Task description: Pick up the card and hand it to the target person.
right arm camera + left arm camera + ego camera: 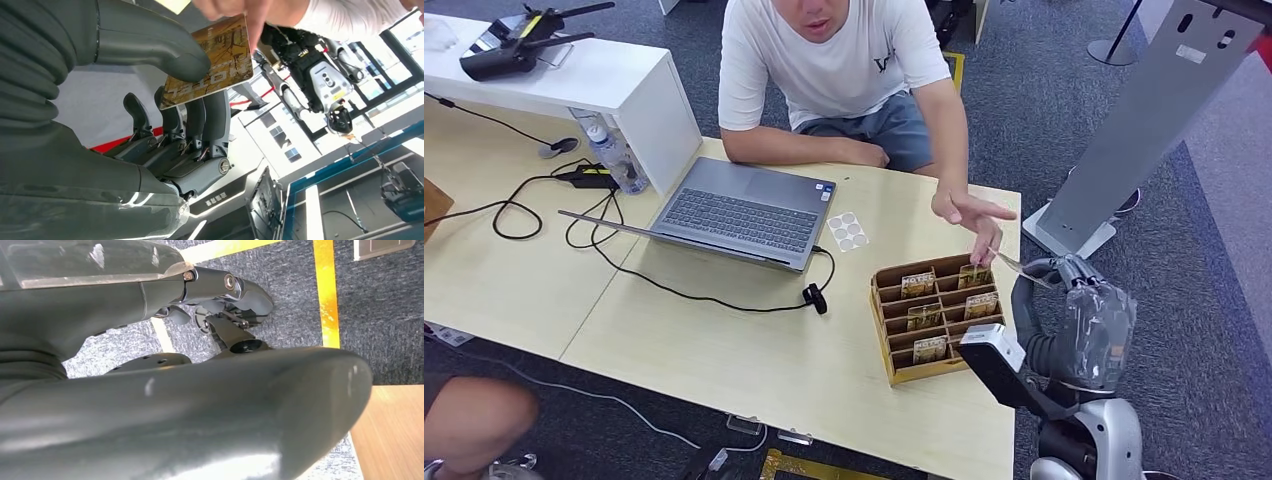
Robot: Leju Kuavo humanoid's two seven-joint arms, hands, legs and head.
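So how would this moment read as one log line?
right hand: pinches card | person's hand: touching card | left hand: holds nothing | card box: on table

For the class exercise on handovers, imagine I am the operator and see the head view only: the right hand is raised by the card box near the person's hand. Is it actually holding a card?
Observer: Yes. In the right wrist view the right hand pinches a brown card between thumb and fingers.
Operator: Has the person taken hold of it?
Observer: The person's fingers touch the card's far edge while the robot's thumb presses on it.
Operator: And the left hand?
Observer: The left wrist view shows the left hand over dark carpet with yellow lines, holding nothing visible; whether its fingers are curled is unclear.
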